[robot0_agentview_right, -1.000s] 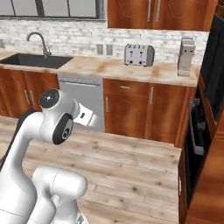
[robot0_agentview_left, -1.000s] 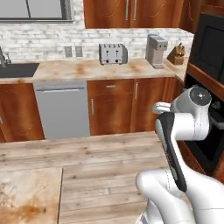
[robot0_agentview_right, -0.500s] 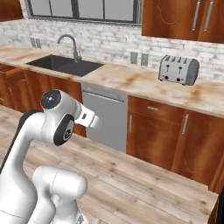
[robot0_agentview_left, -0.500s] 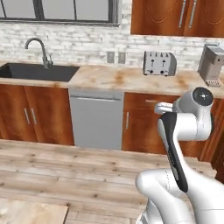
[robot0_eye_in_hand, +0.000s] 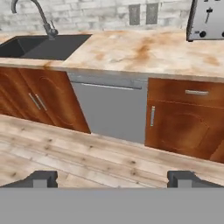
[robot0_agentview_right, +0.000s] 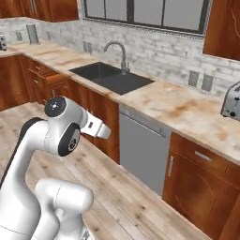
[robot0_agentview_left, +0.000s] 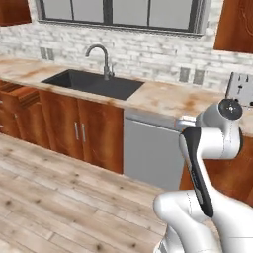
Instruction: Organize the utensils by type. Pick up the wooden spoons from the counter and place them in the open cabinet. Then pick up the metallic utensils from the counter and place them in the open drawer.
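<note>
Gripper: my gripper (robot0_eye_in_hand: 111,178) has its two fingertips spread wide apart with nothing between them, hanging over the plank floor in front of the sink's run of cabinets.
Counter: the counter (robot0_agentview_left: 163,99) is the beige, orange-marbled top that carries the sink and runs off to both sides of it; I see no spoons on the stretch in view.
Floor: the wooden floor (robot0_agentview_left: 59,197) lies below and in front of the sink.
Dishwasher: the grey dishwasher (robot0_eye_in_hand: 109,109) sits under the counter just right of the sink.
Sink: the dark sink (robot0_agentview_right: 112,77) is set into the counter, my landmark.
Toaster: the silver toaster (robot0_eye_in_hand: 206,19) stands on the counter well right of the sink.
Faucet: the curved faucet (robot0_agentview_left: 101,59) rises at the sink's back edge.
</note>
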You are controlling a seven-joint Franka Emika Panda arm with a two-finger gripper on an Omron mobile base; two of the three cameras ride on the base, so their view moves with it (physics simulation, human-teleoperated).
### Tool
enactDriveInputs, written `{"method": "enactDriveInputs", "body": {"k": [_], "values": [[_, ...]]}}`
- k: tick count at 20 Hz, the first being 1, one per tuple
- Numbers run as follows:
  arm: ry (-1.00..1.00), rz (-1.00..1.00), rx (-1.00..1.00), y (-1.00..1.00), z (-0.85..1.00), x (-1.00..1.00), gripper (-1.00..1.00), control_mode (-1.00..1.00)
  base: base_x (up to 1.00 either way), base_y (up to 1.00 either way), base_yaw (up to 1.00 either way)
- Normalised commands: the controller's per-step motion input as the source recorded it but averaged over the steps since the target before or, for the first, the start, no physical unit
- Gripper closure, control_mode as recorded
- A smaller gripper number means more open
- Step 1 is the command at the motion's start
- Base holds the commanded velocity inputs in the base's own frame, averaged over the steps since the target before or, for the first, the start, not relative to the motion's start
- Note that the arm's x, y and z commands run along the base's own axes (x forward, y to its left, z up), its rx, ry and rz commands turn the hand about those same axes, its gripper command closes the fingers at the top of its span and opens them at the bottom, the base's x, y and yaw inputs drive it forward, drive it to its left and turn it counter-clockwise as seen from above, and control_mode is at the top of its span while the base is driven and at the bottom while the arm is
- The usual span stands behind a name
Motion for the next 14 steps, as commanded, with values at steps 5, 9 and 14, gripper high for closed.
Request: {"method": "enactDriveInputs", "body": {"k": [5, 9, 14], "values": [[0.00, 0.00, 0.00, 0.00, 0.00, 0.00, -1.00, 1.00, 1.00, -0.01, 0.51], [0.00, 0.00, 0.00, 0.00, 0.00, 0.00, -1.00, 1.00, 0.90, -0.05, 0.60], [0.00, 0.00, 0.00, 0.00, 0.00, 0.00, -1.00, 1.00, 0.81, -0.06, 0.67]]}}
